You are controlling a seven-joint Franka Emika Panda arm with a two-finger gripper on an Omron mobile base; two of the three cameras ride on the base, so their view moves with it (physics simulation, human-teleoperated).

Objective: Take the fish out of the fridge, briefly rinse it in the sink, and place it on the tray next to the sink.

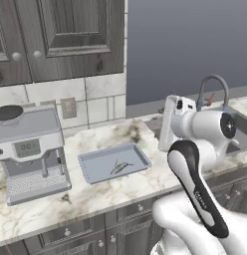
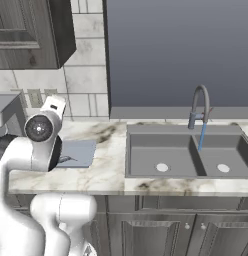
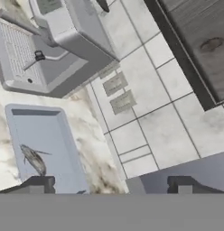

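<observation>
The small grey fish (image 1: 121, 167) (image 2: 66, 160) (image 3: 33, 159) lies flat in the blue-grey tray (image 1: 95, 164) (image 2: 85, 150) (image 3: 46, 128) on the marble counter, left of the sink (image 2: 161, 150). My gripper (image 3: 109, 187) is open, its two dark fingertips (image 3: 38, 184) spread wide with nothing between them. It hangs above the tray's right end, apart from the fish and tilted toward the tiled wall. Water runs in a blue stream from the curved faucet (image 2: 198, 107) (image 1: 213, 85) into the right basin. The fridge is out of view.
A silver-grey coffee machine (image 1: 31, 149) (image 3: 50, 49) stands just left of the tray. Dark wooden cabinets (image 1: 61, 35) hang above it, and wall outlets (image 3: 118, 92) sit on the tiles behind. Marble counter (image 2: 111, 170) lies between tray and sink.
</observation>
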